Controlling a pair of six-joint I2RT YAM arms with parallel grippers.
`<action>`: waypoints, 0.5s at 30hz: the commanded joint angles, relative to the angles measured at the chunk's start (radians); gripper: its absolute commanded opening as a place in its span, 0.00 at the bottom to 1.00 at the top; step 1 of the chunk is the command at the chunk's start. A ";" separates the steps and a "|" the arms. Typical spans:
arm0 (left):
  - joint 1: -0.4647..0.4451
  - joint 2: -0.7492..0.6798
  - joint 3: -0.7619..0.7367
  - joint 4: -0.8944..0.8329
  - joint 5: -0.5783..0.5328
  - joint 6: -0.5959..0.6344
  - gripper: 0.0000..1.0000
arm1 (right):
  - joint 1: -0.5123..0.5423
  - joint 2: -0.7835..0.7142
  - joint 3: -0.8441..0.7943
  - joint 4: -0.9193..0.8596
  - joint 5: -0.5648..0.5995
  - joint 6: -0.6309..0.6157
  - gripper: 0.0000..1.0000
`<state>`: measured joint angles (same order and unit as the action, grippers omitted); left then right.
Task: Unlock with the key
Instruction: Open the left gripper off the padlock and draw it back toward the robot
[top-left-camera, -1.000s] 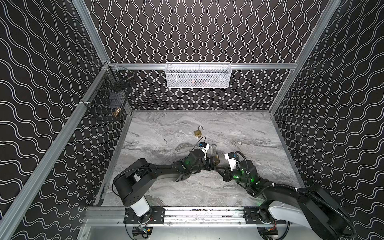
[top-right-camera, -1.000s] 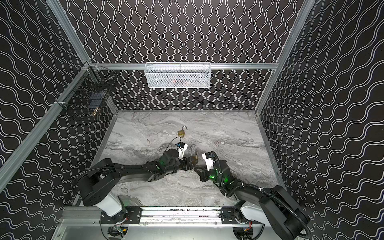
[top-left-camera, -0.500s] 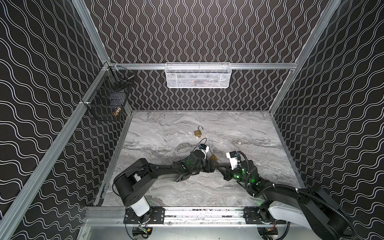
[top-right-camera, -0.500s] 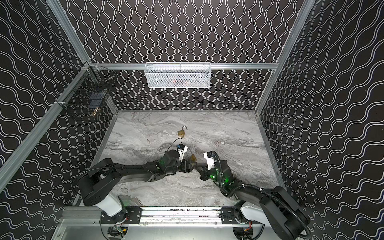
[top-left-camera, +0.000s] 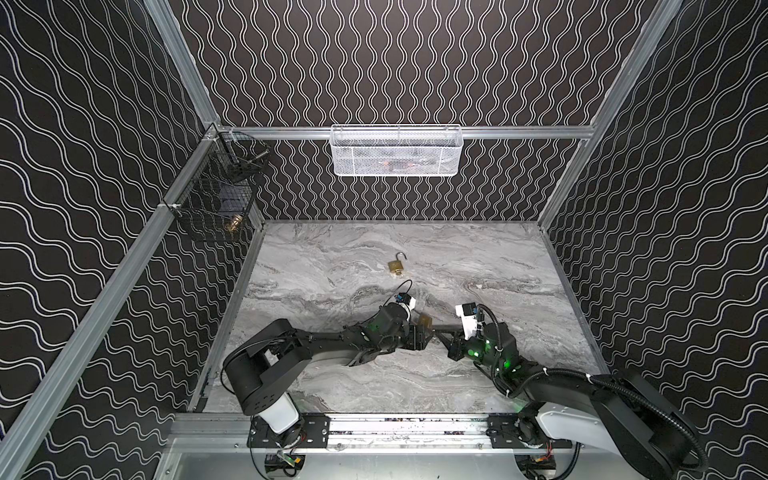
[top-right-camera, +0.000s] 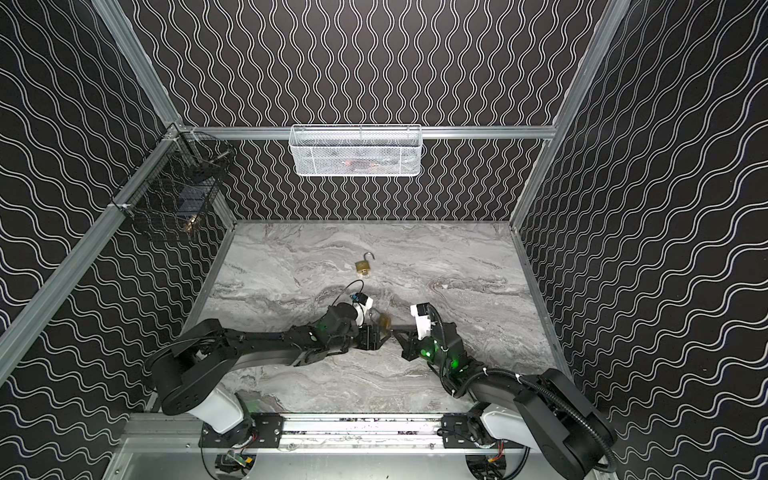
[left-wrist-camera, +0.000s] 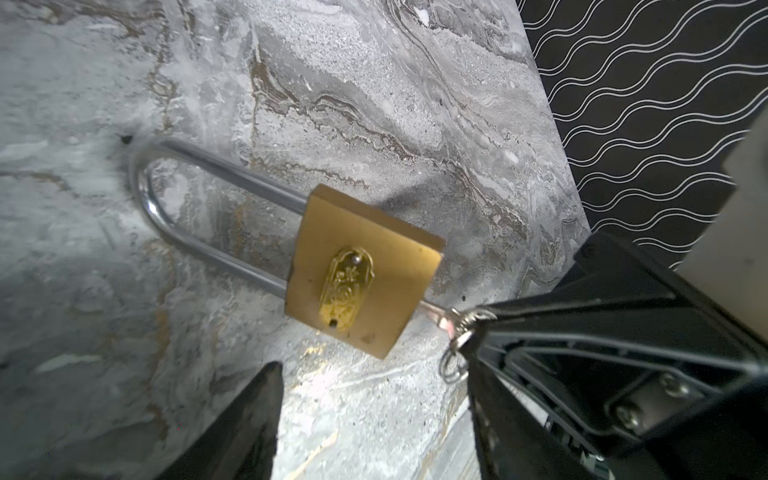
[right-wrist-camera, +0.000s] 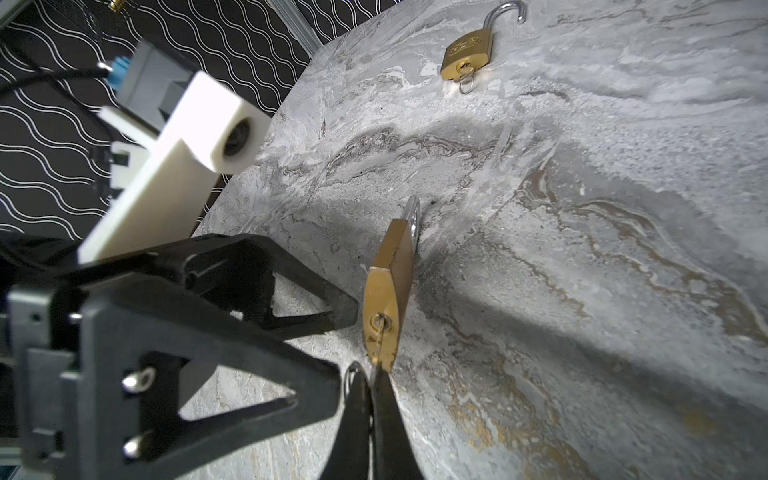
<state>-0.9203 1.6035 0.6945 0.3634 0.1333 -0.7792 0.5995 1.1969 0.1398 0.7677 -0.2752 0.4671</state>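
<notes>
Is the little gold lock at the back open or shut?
Open. The small padlock has its shackle's hooked end free of the brass body.

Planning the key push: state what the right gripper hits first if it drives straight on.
The brass body of the long-shackle padlock: the right gripper is shut on the key seated in its keyhole, so contact likely comes immediately.

A brass padlock (left-wrist-camera: 361, 270) with a long steel shackle (left-wrist-camera: 143, 195), not yet open, stands tilted on edge, mid-scene towards the near side. The key (left-wrist-camera: 436, 311) sits in its keyhole.
</notes>
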 joint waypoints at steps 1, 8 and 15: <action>-0.001 -0.060 -0.029 -0.006 -0.008 0.014 0.72 | 0.000 0.013 -0.002 0.131 -0.010 0.008 0.00; 0.000 -0.257 -0.130 -0.087 -0.087 0.106 0.68 | 0.000 0.050 -0.005 0.170 -0.012 0.017 0.00; -0.023 -0.295 -0.301 0.248 -0.030 0.317 0.58 | -0.001 0.055 0.013 0.141 -0.009 0.010 0.00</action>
<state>-0.9237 1.3144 0.4538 0.3672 0.0570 -0.5911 0.5995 1.2522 0.1390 0.8349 -0.2771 0.4789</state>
